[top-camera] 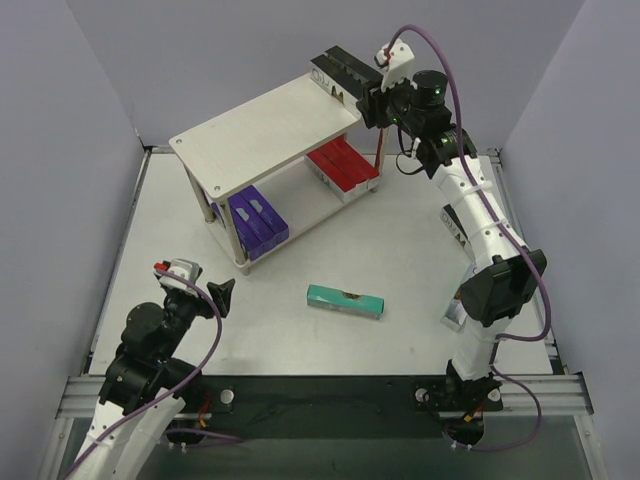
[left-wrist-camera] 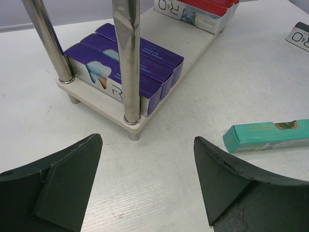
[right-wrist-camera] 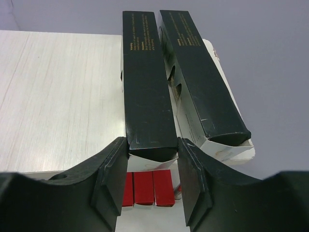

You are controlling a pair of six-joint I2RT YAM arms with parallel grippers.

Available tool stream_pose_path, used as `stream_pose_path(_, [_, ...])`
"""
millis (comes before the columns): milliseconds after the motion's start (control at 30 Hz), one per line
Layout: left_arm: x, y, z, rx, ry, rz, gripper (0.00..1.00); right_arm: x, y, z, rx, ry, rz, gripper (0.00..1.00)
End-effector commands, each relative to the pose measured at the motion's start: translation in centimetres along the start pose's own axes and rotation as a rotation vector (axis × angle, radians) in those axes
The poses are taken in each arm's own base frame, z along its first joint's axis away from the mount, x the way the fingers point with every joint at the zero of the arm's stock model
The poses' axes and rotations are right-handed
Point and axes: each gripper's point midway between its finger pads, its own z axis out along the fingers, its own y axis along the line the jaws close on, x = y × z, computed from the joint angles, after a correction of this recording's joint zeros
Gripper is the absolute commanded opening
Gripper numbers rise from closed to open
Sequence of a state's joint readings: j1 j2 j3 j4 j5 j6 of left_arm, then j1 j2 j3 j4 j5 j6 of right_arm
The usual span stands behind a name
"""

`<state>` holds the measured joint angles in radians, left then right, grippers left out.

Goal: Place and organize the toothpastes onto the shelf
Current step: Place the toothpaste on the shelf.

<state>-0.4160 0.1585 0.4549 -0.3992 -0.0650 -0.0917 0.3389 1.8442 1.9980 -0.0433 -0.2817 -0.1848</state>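
Note:
The shelf (top-camera: 270, 130) stands at the back centre. Its lower board holds purple toothpaste cartons (top-camera: 258, 222) on the left and red ones (top-camera: 342, 165) on the right. My right gripper (top-camera: 372, 95) is shut on a black carton (right-wrist-camera: 147, 96) lying at the right end of the top board (right-wrist-camera: 58, 96). A second black carton (right-wrist-camera: 203, 82) lies beside it. A teal carton (top-camera: 345, 300) lies flat on the table. My left gripper (left-wrist-camera: 147, 140) is open and empty, well above the table. It faces the purple cartons (left-wrist-camera: 120, 63), with the teal carton (left-wrist-camera: 268, 136) to its right.
Metal rod legs (left-wrist-camera: 126, 63) of the shelf stand close in front of my left gripper. The white printed end of another carton (left-wrist-camera: 300, 35) shows at the far right of the left wrist view. Grey walls enclose the table on the left, back and right.

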Motion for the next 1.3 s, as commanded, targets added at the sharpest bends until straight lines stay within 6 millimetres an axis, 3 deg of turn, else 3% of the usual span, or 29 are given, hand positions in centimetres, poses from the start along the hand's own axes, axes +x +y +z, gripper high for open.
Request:
stream_pose_path(0, [-1.2,-0.1,0.3,0.004,-0.046,0.007,0.88,-3.0,-0.8,0.0,0.007,-0.096,-0.028,0.41])
stream_pose_path(533, [-1.1,-0.1,0.4,0.004,-0.043,0.007,0.88,-3.3,-1.0,0.2,0.018,-0.111,-0.032,0.45])
stream_pose_path(933, [-1.2,-0.1,0.4,0.006,-0.044,0.007,0.88,-6.8,0.2,-2.8,-0.003,-0.2,-0.017,0.54])
stream_pose_path(1067, [-1.2,-0.1,0.3,0.006,-0.044,0.009,0.88,-7.9,1.3,-3.8,-0.039,-0.225,0.014,0.55])
stream_pose_path(1267, [-1.2,-0.1,0.3,0.006,-0.044,0.009,0.88,-7.9,4.0,-4.4,-0.108,-0.245,0.049,0.58])
